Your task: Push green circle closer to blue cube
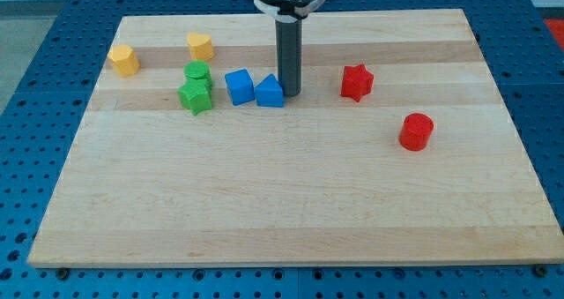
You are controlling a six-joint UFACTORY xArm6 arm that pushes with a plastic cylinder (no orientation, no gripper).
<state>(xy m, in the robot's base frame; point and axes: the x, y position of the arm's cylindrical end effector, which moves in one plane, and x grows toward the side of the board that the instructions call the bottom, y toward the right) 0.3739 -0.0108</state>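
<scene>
Tip (290, 96) bare, gripperless, touching blue triangular block (270, 93); green circle (197, 71) well leftward, judged light, rigid, slidable; blue cube (238, 85) between.

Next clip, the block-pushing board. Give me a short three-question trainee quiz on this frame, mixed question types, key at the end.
1. True or false: my tip touches the green circle.
2. Which block lies directly at the view's left of the blue triangular block? A) red star B) blue cube C) yellow block
3. Fill in: the green circle sits just above the green ____ in the view.

Key:
1. False; my tip is beside the blue triangular block, on its right in the view.
2. B, the blue cube.
3. star.
</scene>
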